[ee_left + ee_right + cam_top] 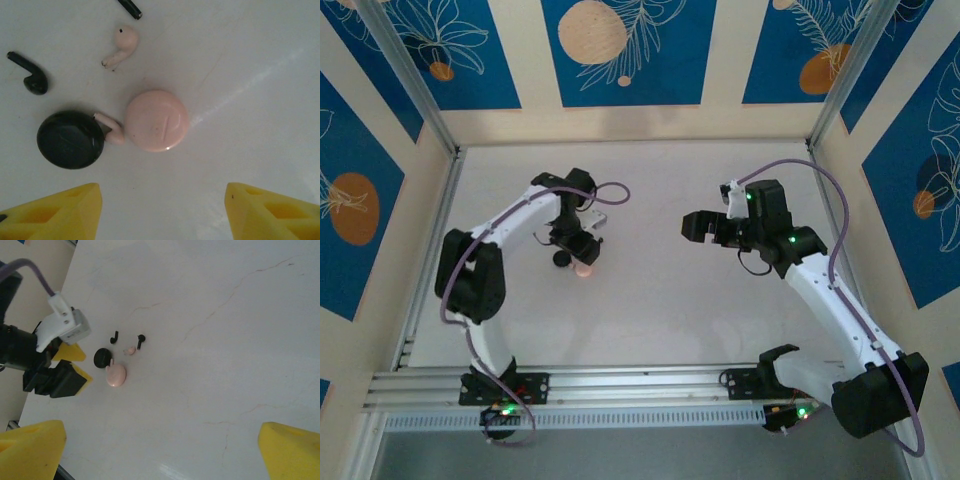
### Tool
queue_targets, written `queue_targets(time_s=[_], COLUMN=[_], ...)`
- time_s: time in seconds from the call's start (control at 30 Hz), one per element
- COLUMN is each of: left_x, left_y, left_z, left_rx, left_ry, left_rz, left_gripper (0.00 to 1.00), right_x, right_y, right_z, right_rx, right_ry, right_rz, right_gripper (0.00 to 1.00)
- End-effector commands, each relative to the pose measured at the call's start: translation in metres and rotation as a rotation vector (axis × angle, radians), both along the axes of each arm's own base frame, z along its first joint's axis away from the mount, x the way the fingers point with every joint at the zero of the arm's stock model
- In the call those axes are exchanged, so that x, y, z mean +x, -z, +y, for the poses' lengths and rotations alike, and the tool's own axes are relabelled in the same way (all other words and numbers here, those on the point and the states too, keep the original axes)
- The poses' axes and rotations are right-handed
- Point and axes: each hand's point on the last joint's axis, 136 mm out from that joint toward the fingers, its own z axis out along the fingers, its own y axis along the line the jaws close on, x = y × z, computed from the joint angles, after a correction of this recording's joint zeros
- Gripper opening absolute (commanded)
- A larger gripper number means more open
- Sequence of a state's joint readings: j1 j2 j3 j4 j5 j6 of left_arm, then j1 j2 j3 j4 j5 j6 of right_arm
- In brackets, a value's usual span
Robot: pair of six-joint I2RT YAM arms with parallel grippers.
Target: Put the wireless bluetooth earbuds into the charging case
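Lying flat on the white worktop (260, 75), the black round case (70, 140) and the pink round case (156, 120) sit side by side with a narrow gap between them. Both look shut, and their contents are hidden.

- A pink earbud (112, 129) sits in that gap. Its stem appears to touch the black case's rim and its head the pink case.
- A second pink earbud (121, 45) lies loose beyond the pink case, apart from it.
- Task items: both black earbuds lie on the worktop, outside any case. The first black earbud (30, 75) rests beyond the black case, clear of it, with its stem angled away.
- The second black earbud (130, 7) is cut off by the top edge of the left wrist view, so only its stem shows there. The right wrist view shows it whole, just beside the loose pink earbud.

The left tool (162, 202) hangs over the near side of the two cases. It is released, with the yellow fingers spread and nothing between them. The right tool (160, 450) is well apart from the cluster, also released and holding nothing.

From the top view the earbuds are too small to make out. The cases read as two small blobs just under the left tool.
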State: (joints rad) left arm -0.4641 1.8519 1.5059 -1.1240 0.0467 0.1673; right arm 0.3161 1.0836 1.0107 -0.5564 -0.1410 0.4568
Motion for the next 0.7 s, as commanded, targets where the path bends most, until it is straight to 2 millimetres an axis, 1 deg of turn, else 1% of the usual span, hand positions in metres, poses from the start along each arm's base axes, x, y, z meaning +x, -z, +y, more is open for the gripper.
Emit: queue_targets(time_s=[0.0,0.13,0.33,0.43,0.67], left_x=[0.002,0.01,0.01,0.012,0.012], left_y=[-0.002,0.008,0.028,0.037,0.054], left_z=[0.001,-0.004,-0.005,-0.005,-0.005], left_rx=[0.058,0.078,0.123,0.139,0.159], left_ry=[0.03,0.045,0.068,0.072,0.08], left_rz=[0.013,0.027,0.065,0.068,0.083], left_gripper=[0.67,0.68,0.69,0.7,0.7], right_x=[-0.002,-0.002,-0.002,-0.003,-0.004], right_y=[-0.001,0.002,0.004,0.006,0.006], right_z=[0.002,0.002,0.001,0.001,0.001], right_rx=[0.02,0.02,0.018,0.018,0.021], right_ry=[-0.017,-0.019,-0.018,-0.018,-0.015], right_rz=[-0.011,-0.006,0.0,0.005,0.012], right_gripper=[0.99,0.99,0.99,0.99,0.99])
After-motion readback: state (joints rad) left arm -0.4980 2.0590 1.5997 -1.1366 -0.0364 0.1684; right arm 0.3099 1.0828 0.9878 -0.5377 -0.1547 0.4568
